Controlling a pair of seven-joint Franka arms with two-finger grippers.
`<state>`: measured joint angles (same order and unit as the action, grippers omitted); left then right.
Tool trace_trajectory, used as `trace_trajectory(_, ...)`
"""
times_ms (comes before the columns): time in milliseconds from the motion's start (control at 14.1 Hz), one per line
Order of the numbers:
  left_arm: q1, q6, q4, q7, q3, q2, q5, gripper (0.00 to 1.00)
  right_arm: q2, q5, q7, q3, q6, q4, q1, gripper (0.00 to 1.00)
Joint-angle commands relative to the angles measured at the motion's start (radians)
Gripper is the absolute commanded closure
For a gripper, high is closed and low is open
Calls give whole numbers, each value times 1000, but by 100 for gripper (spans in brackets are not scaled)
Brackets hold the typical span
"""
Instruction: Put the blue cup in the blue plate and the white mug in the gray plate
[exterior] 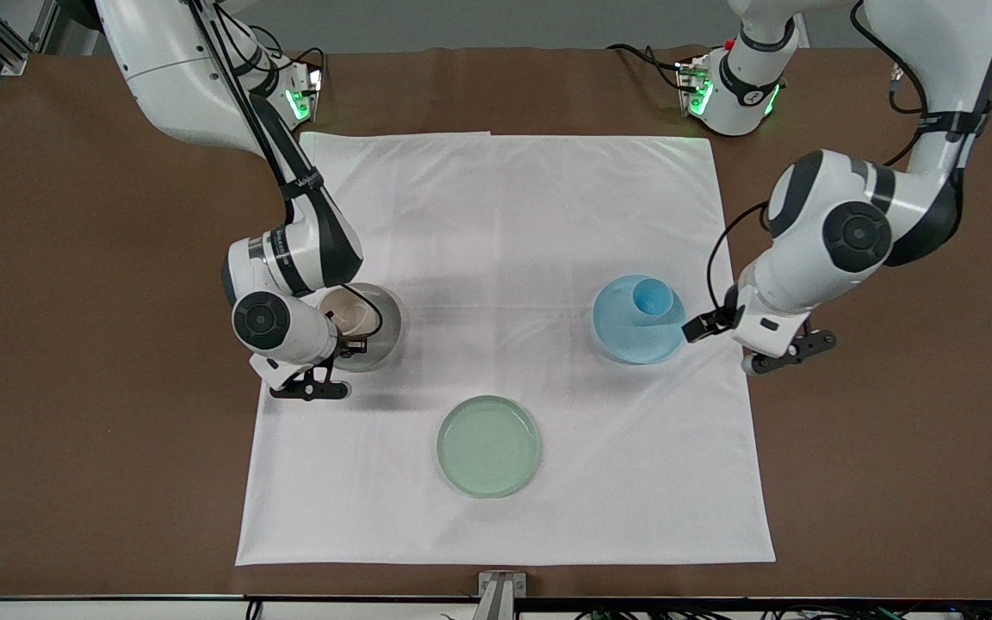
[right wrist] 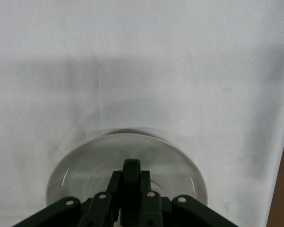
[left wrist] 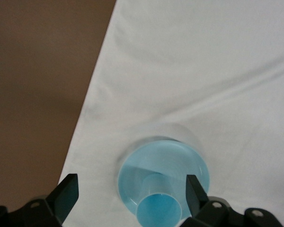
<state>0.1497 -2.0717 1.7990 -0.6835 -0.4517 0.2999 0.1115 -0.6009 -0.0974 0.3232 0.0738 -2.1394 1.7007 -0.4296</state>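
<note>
The blue cup stands upright in the blue plate, toward the left arm's end of the cloth. My left gripper is open and empty over that plate's edge. In the left wrist view its gripper has a finger on either side of the cup and plate. My right gripper is opening at the black handle of the white mug, which is in the gray plate. I cannot tell if it rests there. The right wrist view shows the gripper over the plate; the mug's body is hidden.
A pale green plate lies on the white cloth, nearer to the front camera than both other plates and midway between them. The brown table surrounds the cloth.
</note>
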Motion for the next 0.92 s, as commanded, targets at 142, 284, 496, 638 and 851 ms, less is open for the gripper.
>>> trace_trajectory(142,65,168,-212,56,-4,2,91,0,27,-13,0,9,30,13,-6,0)
trace_trajectory(284,86,214,-282,135,-4,1,96,0,116,-13,-1,12,152,7,5,0)
trace_trajectory(496,131,271,-314,278,-4,-40,94,0,301,-12,-12,18,387,13,63,0)
trace_trajectory(638,174,314,-320,347,-5,-71,88,0,418,-7,-41,18,520,17,138,0)
trace_trajectory(851,194,338,-323,387,-9,-129,73,0,527,-1,-180,18,621,43,276,0)
